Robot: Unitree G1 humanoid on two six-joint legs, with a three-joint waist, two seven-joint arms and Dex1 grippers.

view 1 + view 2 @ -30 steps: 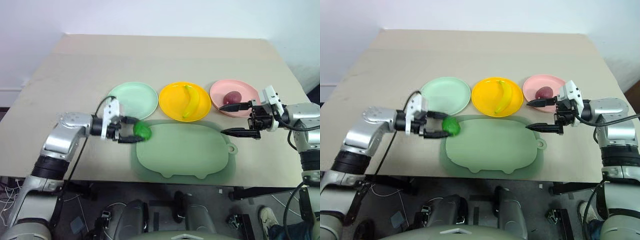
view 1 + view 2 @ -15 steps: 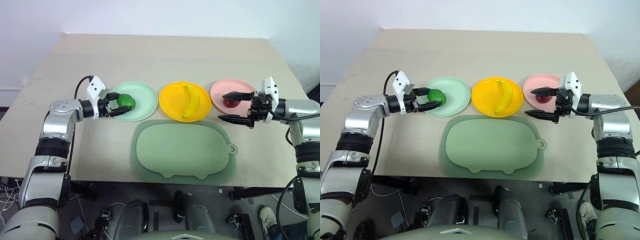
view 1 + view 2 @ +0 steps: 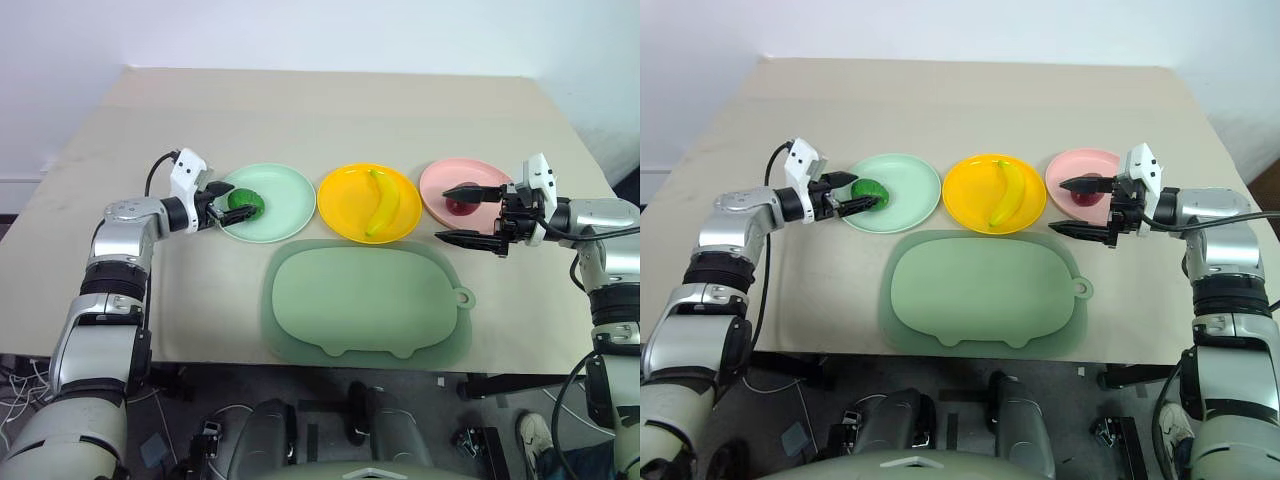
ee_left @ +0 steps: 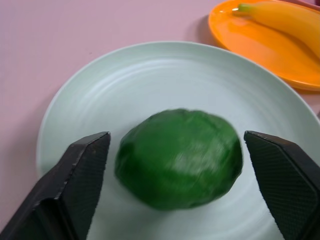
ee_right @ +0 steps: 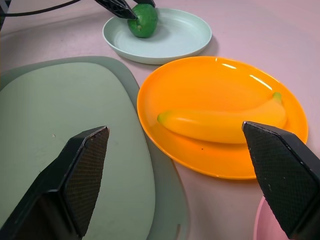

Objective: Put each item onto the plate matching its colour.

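On your beige table [image 3: 330,120] the green fruit [image 3: 243,200] already sits inside the mint plate [image 3: 285,205], between the left gripper [image 4: 177,165]'s parted fingers with gaps either side, so draw that gripper back leftward; the right gripper [image 3: 468,212] hangs wide open, empty.

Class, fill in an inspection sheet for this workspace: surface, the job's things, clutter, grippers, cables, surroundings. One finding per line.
Surface: beige table, bare at the far side.
Job's things: green fruit on the mint plate; banana on the yellow plate; maroon fruit on the pink plate.
Clutter: pig-shaped green tray, nothing on it.
Grippers: left gripper open around the green fruit, gaps on both sides; right gripper open beside the pink plate.
Cables: black cable looping at the left wrist.
Surroundings: white wall behind the table.
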